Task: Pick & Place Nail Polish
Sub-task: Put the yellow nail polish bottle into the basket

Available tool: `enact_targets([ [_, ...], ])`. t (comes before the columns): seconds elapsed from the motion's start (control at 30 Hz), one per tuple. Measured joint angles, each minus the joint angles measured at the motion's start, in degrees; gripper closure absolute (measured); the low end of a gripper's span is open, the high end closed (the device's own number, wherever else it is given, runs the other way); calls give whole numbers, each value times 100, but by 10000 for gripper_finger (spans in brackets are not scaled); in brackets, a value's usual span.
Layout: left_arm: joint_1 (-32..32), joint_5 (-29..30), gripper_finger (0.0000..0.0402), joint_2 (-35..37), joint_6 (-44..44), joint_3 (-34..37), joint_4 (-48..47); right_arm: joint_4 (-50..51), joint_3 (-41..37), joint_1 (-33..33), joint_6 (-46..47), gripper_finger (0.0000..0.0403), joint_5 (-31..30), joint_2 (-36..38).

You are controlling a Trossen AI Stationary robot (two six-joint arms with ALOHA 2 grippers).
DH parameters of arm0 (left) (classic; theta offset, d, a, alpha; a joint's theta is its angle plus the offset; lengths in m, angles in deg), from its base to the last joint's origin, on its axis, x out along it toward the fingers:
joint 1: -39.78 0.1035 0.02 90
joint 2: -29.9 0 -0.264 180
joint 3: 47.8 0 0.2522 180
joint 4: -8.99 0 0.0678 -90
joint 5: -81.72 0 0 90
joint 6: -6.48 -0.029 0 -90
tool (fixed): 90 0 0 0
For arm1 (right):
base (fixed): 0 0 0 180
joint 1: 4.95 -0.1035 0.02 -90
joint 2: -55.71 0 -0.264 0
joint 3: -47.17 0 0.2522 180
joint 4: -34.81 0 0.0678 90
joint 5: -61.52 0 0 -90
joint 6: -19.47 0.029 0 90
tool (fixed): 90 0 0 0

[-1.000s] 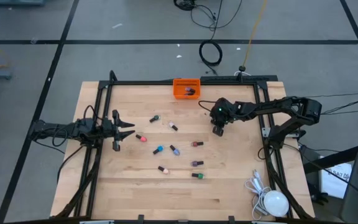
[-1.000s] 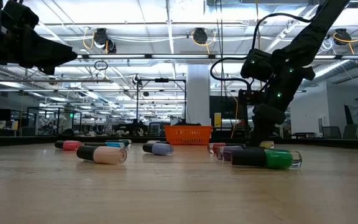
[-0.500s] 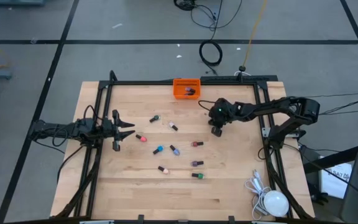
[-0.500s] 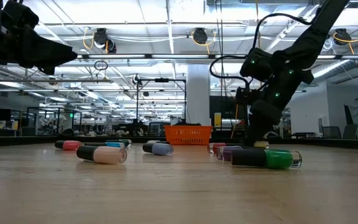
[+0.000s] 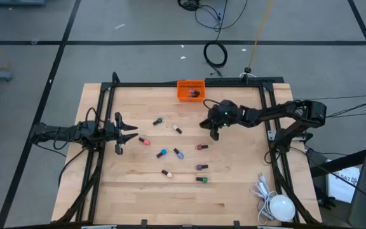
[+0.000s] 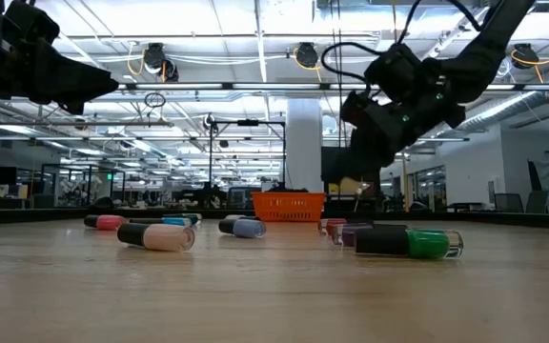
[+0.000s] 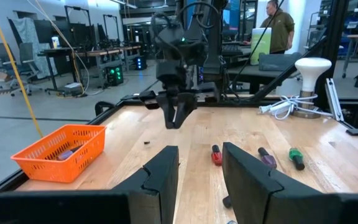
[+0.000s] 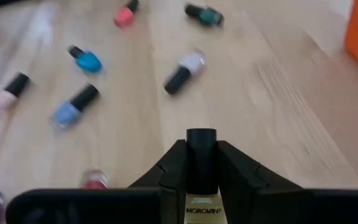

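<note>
Several nail polish bottles lie on their sides on the wooden table, among them a pink one (image 5: 146, 141), a blue one (image 5: 162, 153), a purple one (image 5: 201, 167) and a green one (image 6: 417, 243). My right gripper (image 5: 212, 132) hangs above the table's far middle, near the orange bin (image 5: 190, 90). It is shut on a pale yellow nail polish bottle (image 8: 202, 210) with a black cap. My left gripper (image 7: 201, 168) stands open and level at the table's left edge, with nothing between its fingers. My right gripper pinches the pale yellow bottle between its two fingers (image 8: 173, 165). The bottle lies across the fingers, held by its black cap (image 8: 201, 146), and its body hangs below them. The fingers slant down toward the table's left. The bottle is lifted clear of the table.
The orange bin stands at the far edge and holds a few bottles (image 7: 64, 152). A white lamp and cable (image 5: 278, 207) lie at the near right corner. A black frame (image 5: 189, 83) runs round the table. Bare wood lies along the near edge.
My right gripper has risen from the table with the pale yellow bottle and gone toward the table's left. It has tipped up from pointing steeply down to a shallow downward slant. The bottle now hangs clear of the table.
</note>
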Motion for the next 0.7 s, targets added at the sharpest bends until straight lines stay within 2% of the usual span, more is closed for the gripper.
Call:
enact_targets([
  [0.7,-2,0,277,0,0,0,0,-1691,11,-630,109,349,-15,11],
])
